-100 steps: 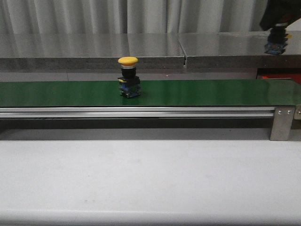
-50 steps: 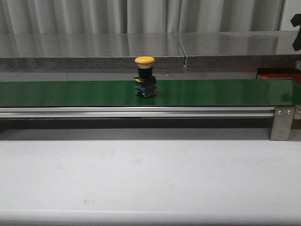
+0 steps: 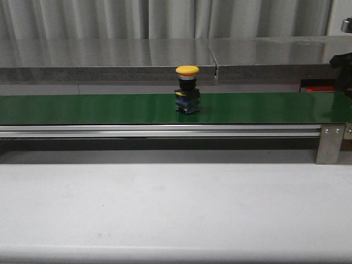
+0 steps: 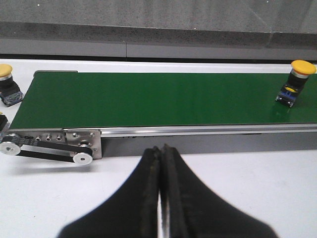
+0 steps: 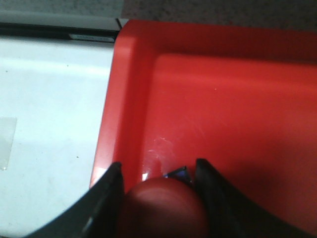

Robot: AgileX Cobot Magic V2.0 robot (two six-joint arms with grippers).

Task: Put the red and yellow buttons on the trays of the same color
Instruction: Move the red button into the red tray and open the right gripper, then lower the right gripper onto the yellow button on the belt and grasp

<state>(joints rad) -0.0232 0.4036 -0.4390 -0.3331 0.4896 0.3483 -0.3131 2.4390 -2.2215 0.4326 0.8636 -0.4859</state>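
Observation:
A yellow button [image 3: 187, 91] stands upright on the green belt [image 3: 82, 109] near its middle; the left wrist view has the same yellow button [image 4: 295, 82] far off to one side. My left gripper [image 4: 159, 148] is shut on nothing, high over the white table in front of the belt. My right gripper [image 5: 158, 166] is shut on a dark-red button [image 5: 166, 206], held just above the floor of the red tray [image 5: 237, 99] near its corner. In the front view only a sliver of the red tray [image 3: 318, 88] and part of my right arm [image 3: 344, 69] show. A yellow tray is out of view.
Another yellow button [image 4: 7, 84] lies on the table beyond the belt's roller end [image 4: 54, 144]. A grey metal ledge [image 3: 110, 58] runs behind the belt. The belt's metal bracket [image 3: 330, 144] stands at the right.
The yellow button has ridden the belt to the right. My right arm has come down from the upper right with its button and now sits mostly outside the front view.

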